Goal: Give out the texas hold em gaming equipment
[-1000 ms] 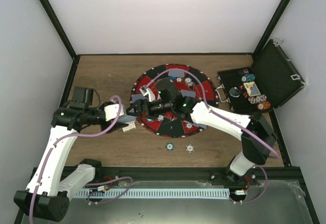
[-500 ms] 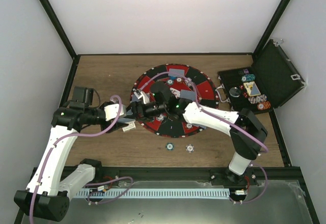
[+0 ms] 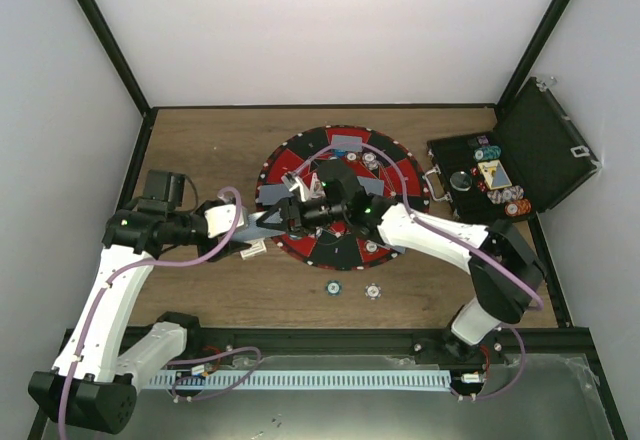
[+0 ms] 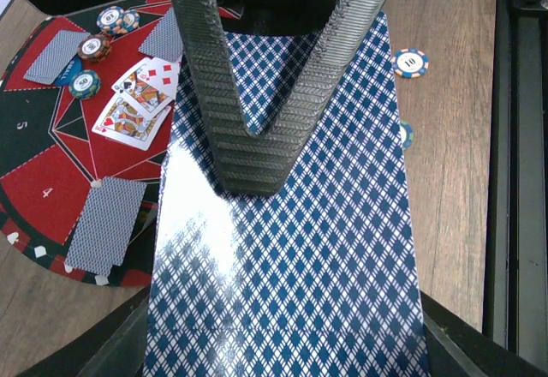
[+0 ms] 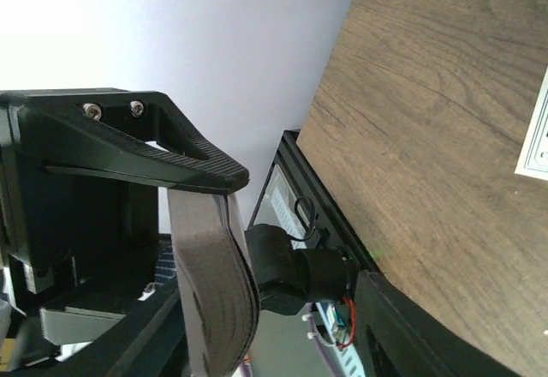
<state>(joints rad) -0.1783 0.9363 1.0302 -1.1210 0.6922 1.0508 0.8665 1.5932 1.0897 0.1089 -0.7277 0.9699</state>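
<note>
Jaws of the left gripper (image 4: pixel 248 167) pinch a blue-backed deck (image 4: pixel 291 283) beside the mat (image 4: pixel 34 188), face-up cards (image 4: pixel 137 98) and chips (image 4: pixel 94 47).

1 mat (image 3: pixel 405 172), 1 blk case (image 3: pixel 545 150), 3 face-up cards (image 4: pixel 137 101)

Bright, even light; a white glare patch crosses the deck (image 4: pixel 291 257).

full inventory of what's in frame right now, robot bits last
round red-and-black mat: one, table centre
grey-blue-backed playing cards: three visible, face-down, on mat
face-up white-faced cards: three, overlapping, on mat
deck of the same cards: one, in left gripper
small round edge-striped chips: several, brown/teal/white, on mat
loose chips: two, bare table, near side of mat
black hinged case: one, open, right of mat, holds more chips
brown wooden table: one
left gripper: shut on deck
right gripper: fingertips at deck's top card, grip unclear
</note>
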